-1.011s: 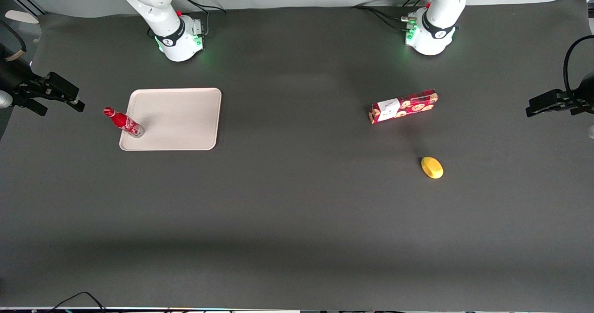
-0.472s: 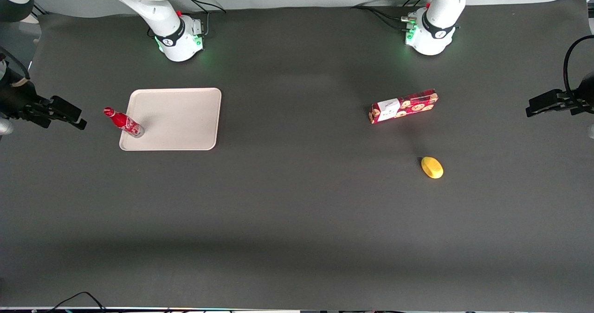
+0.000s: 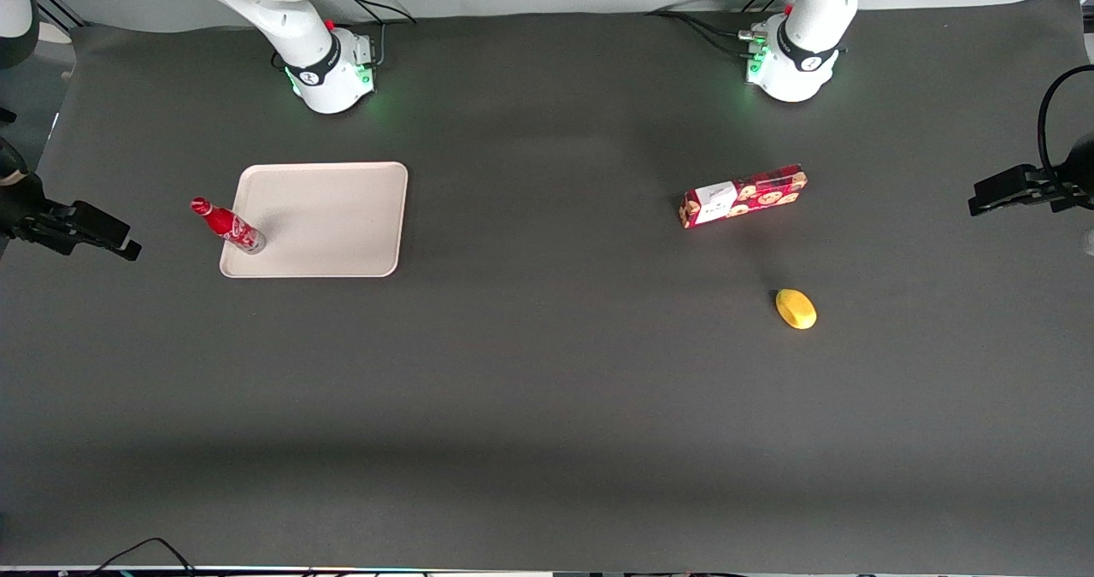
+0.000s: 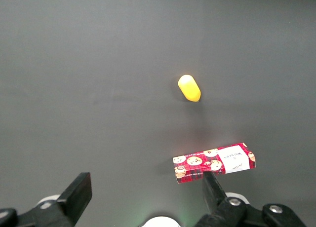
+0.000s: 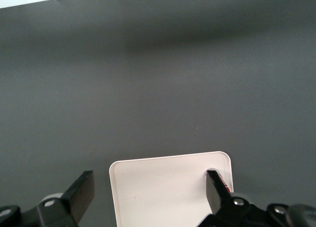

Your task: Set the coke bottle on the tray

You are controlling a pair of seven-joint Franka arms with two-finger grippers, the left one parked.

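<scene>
The coke bottle (image 3: 227,226), slim and red with a red cap, stands upright with its base on the tray (image 3: 329,218), at the corner nearest the working arm's end of the table. That tray is flat, beige and rounded at the corners. My gripper (image 3: 118,243) hovers apart from the bottle, out toward the working arm's end of the table and slightly nearer the front camera. It is open with nothing between its fingers. In the right wrist view the tray (image 5: 163,192) shows between the spread fingers of the gripper (image 5: 148,181), and a red sliver of the bottle (image 5: 224,182) peeks past one finger.
A red cookie box (image 3: 742,196) lies toward the parked arm's end of the table, with a yellow lemon-like object (image 3: 796,309) nearer the front camera. Both appear in the left wrist view, the box (image 4: 214,162) and the yellow object (image 4: 189,88). The working arm's base (image 3: 329,73) stands above the tray.
My gripper has drawn away from the bottle, moving nearer the front camera and toward the table's end. The bottle and tray have not moved.
</scene>
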